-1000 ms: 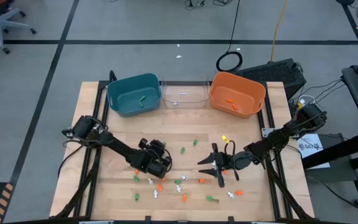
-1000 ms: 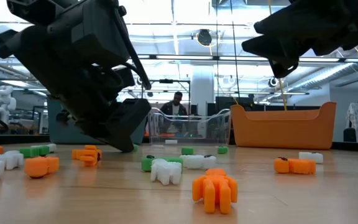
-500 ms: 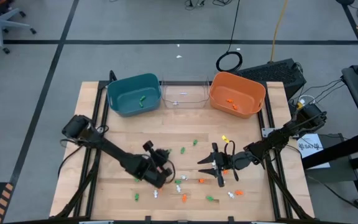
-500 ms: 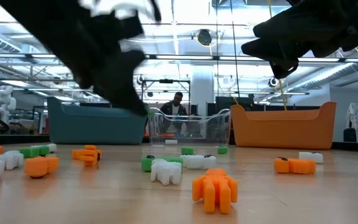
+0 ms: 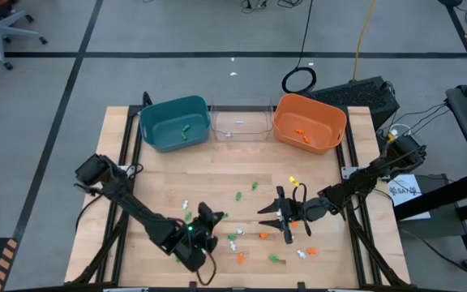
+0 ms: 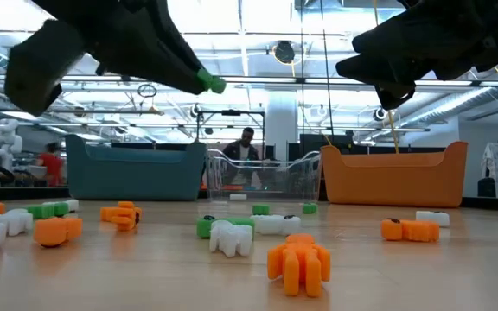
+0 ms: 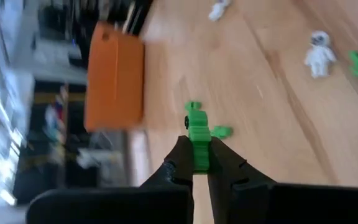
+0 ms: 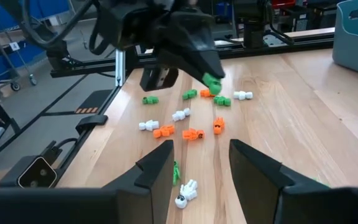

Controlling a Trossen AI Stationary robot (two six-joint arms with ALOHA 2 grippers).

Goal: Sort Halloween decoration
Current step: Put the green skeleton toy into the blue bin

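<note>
L gripper [image 7: 199,163] pinching green trinket [image 7: 197,138], lifted near table's front edge. R gripper [image 8: 201,163] open, idle mid-table. Few pcs in teal bin [image 5: 174,123], orange bin [image 5: 309,122]; most trinkets unsorted on table [image 5: 160,178].

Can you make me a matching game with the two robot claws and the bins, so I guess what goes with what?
Things:
1. left gripper
2. right gripper
3. teal bin
4. orange bin

Clues:
A. open, nothing between its fingers
B. at the table's far right end of the bin row
C. shut on a green trinket
D. at the left end of the bin row

Pairs: 1-C, 2-A, 3-D, 4-B
</note>
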